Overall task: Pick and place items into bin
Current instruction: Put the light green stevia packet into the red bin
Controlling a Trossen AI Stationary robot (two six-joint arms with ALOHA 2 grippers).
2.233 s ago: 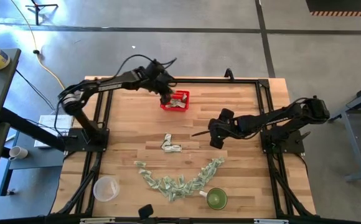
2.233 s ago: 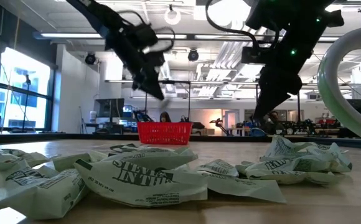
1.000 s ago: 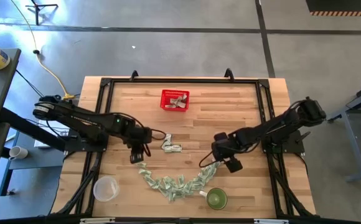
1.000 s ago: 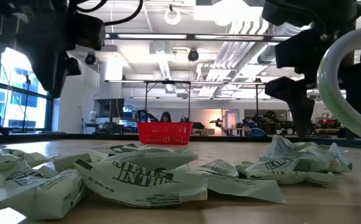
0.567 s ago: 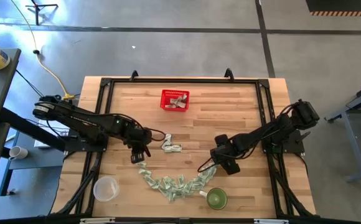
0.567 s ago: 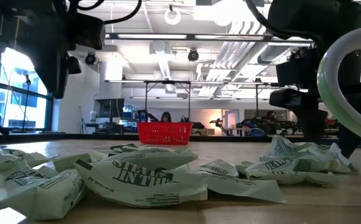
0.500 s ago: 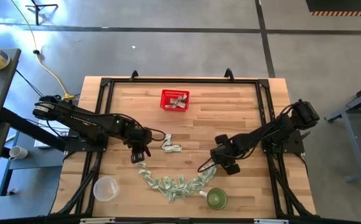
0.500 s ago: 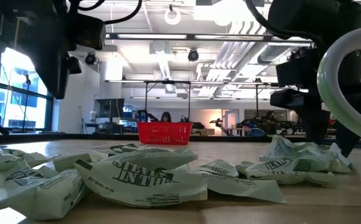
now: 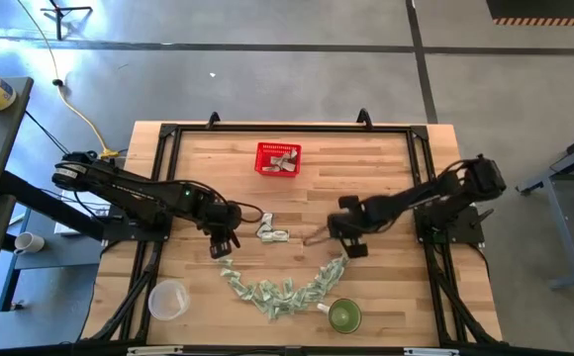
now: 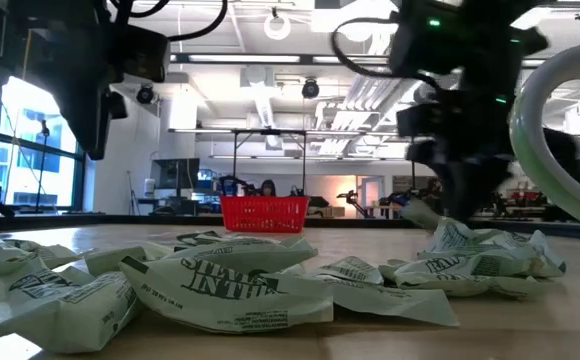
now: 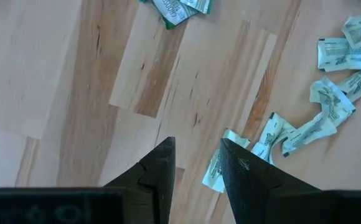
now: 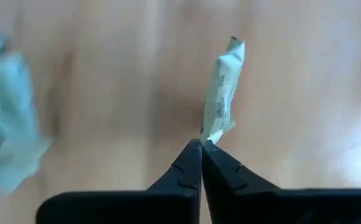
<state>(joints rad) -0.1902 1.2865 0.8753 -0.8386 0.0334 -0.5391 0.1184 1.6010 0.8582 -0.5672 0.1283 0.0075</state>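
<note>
Right end effector now low, pinching one item, print apparently unreadable.

Both arms: matte black, slim jointed links, bulkier housings at joints. Left arm: small green indicator light mid-link, thin black cable loop nr wrist. Right arm: same build; green LED visible in low view. Fingers: black, tapered, stepped notches on outer edges.
</note>
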